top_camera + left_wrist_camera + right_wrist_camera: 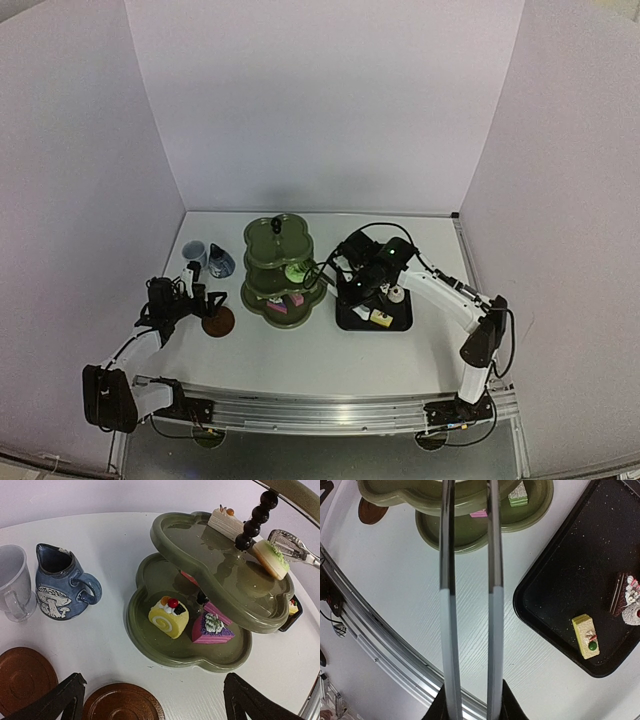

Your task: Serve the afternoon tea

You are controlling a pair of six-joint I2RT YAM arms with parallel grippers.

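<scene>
The olive-green three-tier stand (262, 262) stands mid-table. In the left wrist view its bottom tier (150, 645) holds a yellow roll cake (169, 617) and a pink wedge (212, 627). The middle tier carries a white slice (226, 521) and a green-topped cake (271, 559), with the tips of the tongs (292, 547) at that cake. My right gripper (472, 700) is shut on the tongs (447, 605). My left gripper (152, 705) hangs open over two brown saucers (122, 702), beside the blue pot (62, 585) and pale cup (12, 587).
A black tray (545, 610) lies right of the stand with a yellow cake (585, 636) and a brown cake (627, 600) on it. The metal rail of the table's near edge (380, 655) runs below. White walls enclose the table on three sides.
</scene>
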